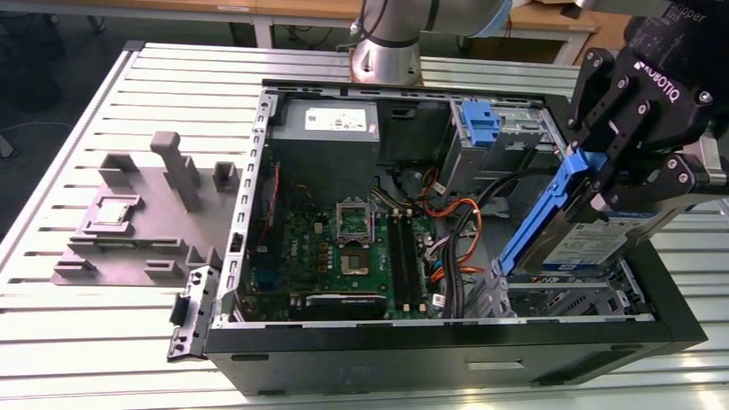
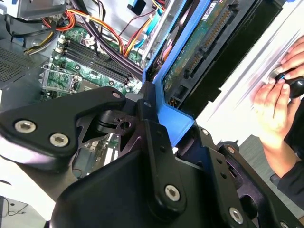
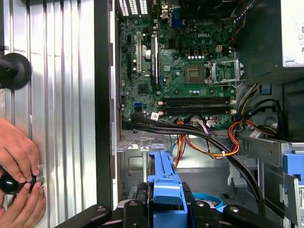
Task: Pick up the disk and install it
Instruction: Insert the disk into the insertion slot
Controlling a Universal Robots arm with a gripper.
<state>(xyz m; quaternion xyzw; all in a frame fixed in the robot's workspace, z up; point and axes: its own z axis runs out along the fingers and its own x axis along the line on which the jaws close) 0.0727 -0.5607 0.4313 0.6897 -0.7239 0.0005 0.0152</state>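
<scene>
White lettering is running along the black gripper housing, at about two o'clock in the exterior view. A blue-and-white label is showing on the disk at four o'clock (its print too small to make out). A white sticker is sitting on the grey power supply at twelve o'clock, equally illegible. White print is showing on the motherboard in the first wrist view.

Exterior view high above the computer case; both wrist views close, seemingly downward, onto its motherboard.
</scene>
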